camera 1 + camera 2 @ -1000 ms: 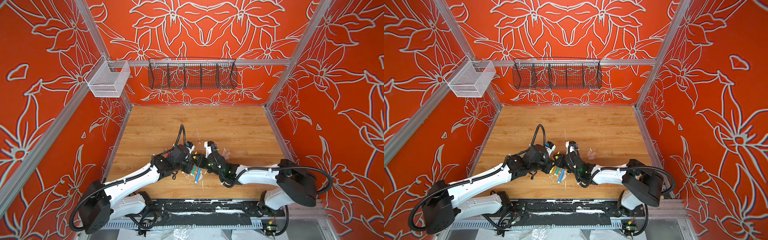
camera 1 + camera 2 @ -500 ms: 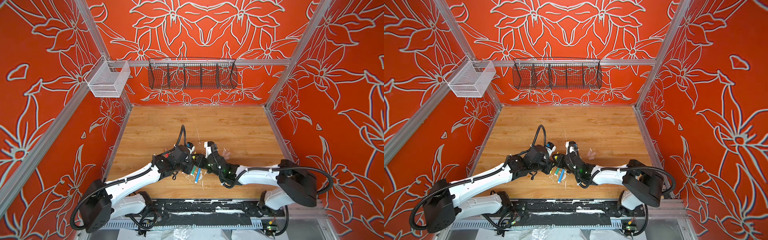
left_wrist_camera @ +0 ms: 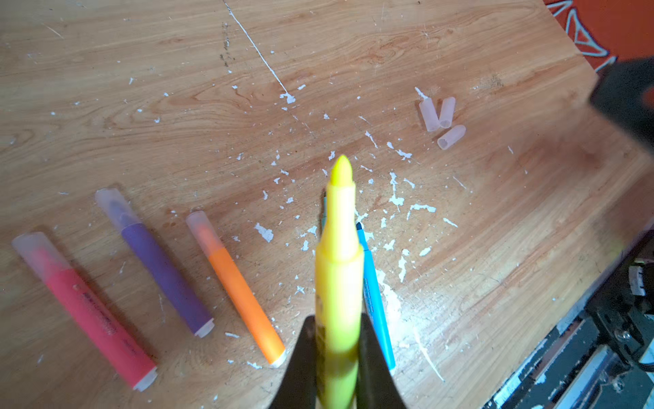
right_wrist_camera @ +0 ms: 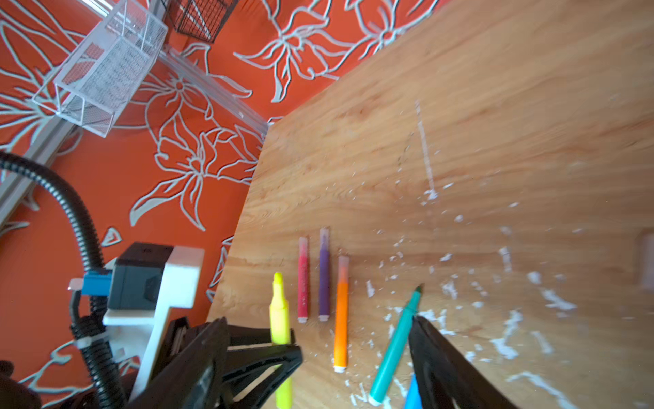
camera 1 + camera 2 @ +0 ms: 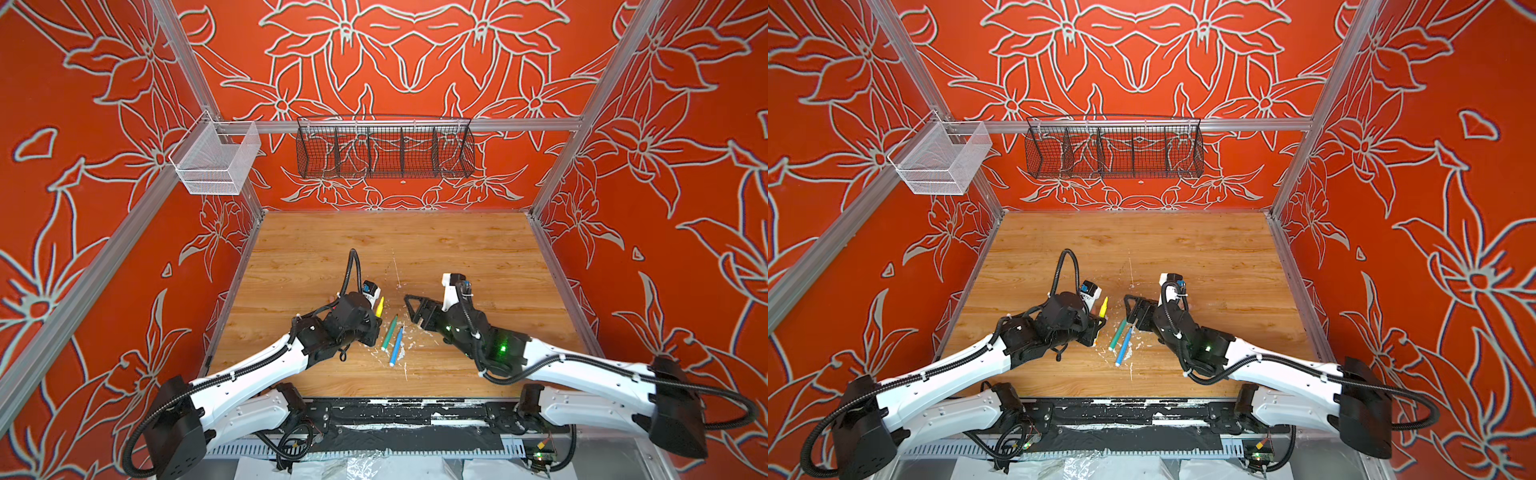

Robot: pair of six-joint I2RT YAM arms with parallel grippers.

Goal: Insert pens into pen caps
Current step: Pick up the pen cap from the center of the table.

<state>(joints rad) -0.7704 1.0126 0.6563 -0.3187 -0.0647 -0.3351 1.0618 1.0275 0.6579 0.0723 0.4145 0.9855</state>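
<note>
My left gripper (image 3: pixel 338 354) is shut on the uncapped yellow pen (image 3: pixel 339 255), whose tip points away over the table; both top views show that pen (image 5: pixel 379 306) (image 5: pixel 1103 306). My right gripper (image 4: pixel 318 329) stands open a little to its right (image 5: pixel 415 309), holding nothing. The green pen (image 5: pixel 389 332) and blue pen (image 5: pixel 396 346) lie uncapped between the arms. Pink (image 3: pixel 85 308), purple (image 3: pixel 155 262) and orange (image 3: pixel 237 287) pens lie side by side with caps on. Three loose pen caps (image 3: pixel 440 118) lie together farther off.
White paint flecks (image 3: pixel 396 202) dot the wooden table (image 5: pixel 457 249). A white mesh basket (image 5: pixel 216 160) hangs on the left wall and a black wire basket (image 5: pixel 384 151) on the back wall. A black rail (image 5: pixel 395 415) runs along the front edge.
My right gripper has opened and drawn back to the right, away from the left gripper. The left gripper stays shut on the yellow pen.
</note>
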